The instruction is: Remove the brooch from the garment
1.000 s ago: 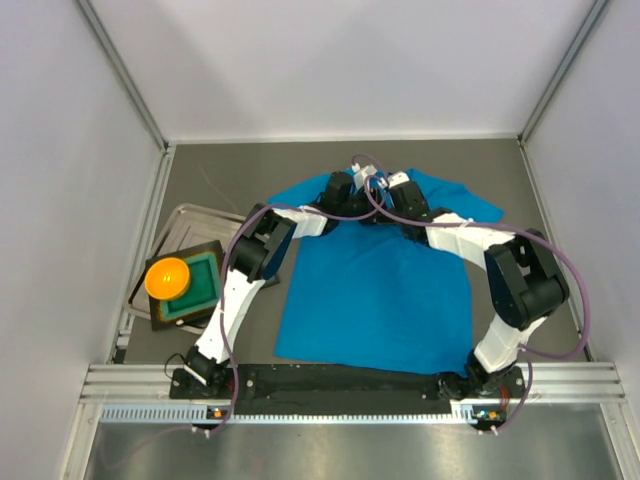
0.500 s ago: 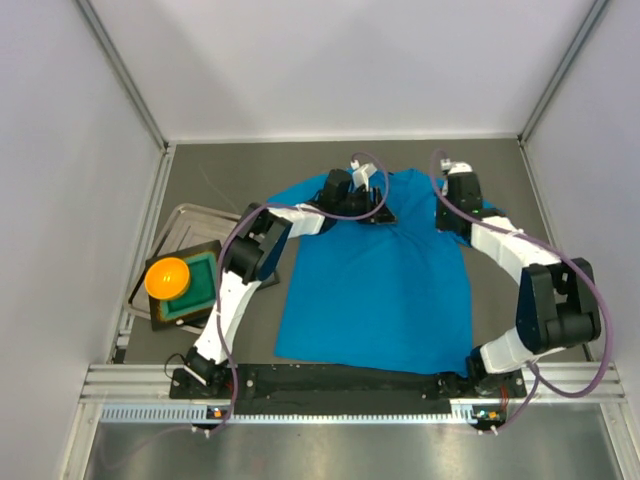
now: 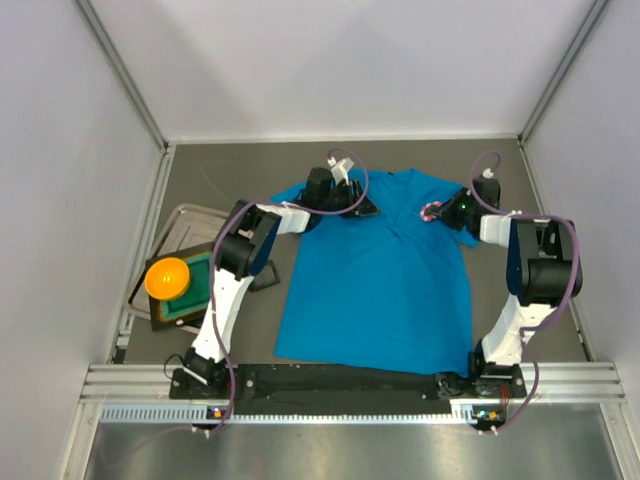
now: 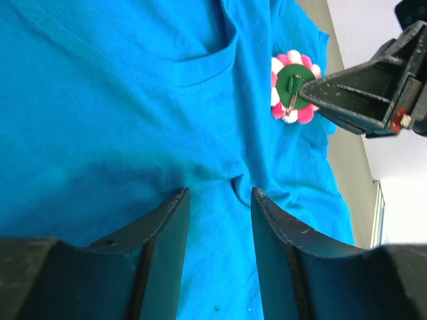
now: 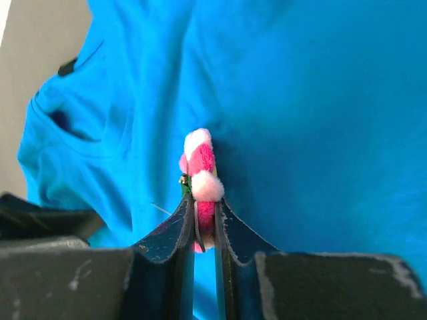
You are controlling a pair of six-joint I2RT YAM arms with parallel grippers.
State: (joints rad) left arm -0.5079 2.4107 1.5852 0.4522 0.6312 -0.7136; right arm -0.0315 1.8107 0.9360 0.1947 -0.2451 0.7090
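While the right hand [image 5: 204, 204] is pinching the brooch [image 5: 200, 160] edge-on, the left hand [image 4: 219, 200] is hanging half-open over the garment [image 4: 100, 100].

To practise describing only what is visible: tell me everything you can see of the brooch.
The brooch is a small flower of fluffy pink and white petals round a flat green backing disc with a metal pin. It stands on edge, pinched in the right gripper, over the blue garment near its collar. Whether the pin is caught in the cloth cannot be told.
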